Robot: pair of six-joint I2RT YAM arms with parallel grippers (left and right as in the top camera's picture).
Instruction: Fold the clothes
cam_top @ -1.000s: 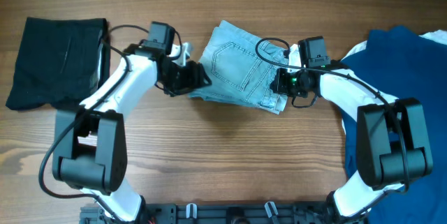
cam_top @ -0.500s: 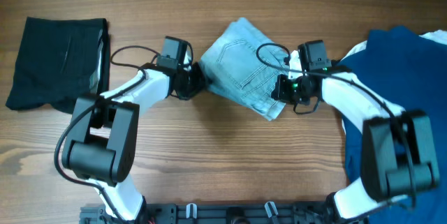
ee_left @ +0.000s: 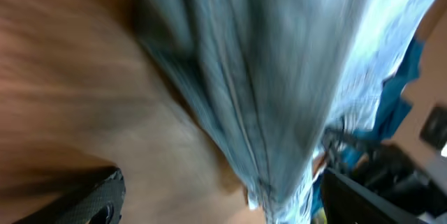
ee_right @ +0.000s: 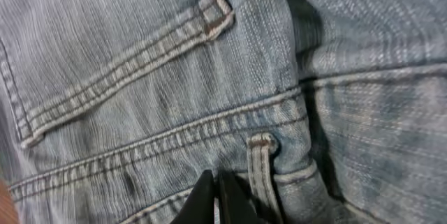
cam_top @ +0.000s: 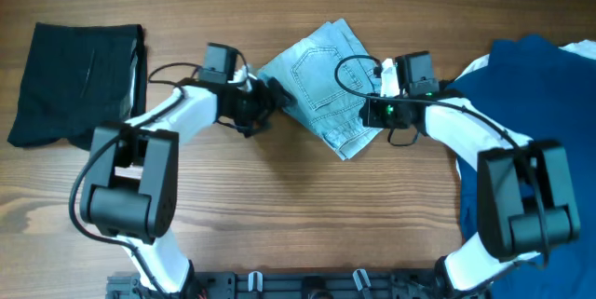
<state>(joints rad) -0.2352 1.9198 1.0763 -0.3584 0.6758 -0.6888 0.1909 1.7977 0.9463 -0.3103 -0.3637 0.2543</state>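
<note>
The folded light-blue denim jeans [cam_top: 321, 85] lie at the table's middle, turned like a diamond. My left gripper [cam_top: 270, 103] is at their left edge. In the blurred left wrist view its jaws [ee_left: 223, 199] are spread wide, with the denim [ee_left: 279, 77] hanging between them. My right gripper [cam_top: 374, 113] is on the jeans' right side. In the right wrist view its fingers [ee_right: 218, 197] are pinched together on the waistband [ee_right: 209, 137], beside a belt loop [ee_right: 260, 155]. A back pocket [ee_right: 119, 56] shows above.
A folded black garment [cam_top: 79, 80] lies at the far left. A navy garment [cam_top: 531, 94] covers the right side, with a white one [cam_top: 582, 49] at its top right corner. Bare wood table [cam_top: 298, 215] runs along the front.
The jeans have turned clockwise in the overhead view and shifted slightly back. My left arm has swung its gripper lower along the jeans' left edge. The right gripper stayed on the waistband.
</note>
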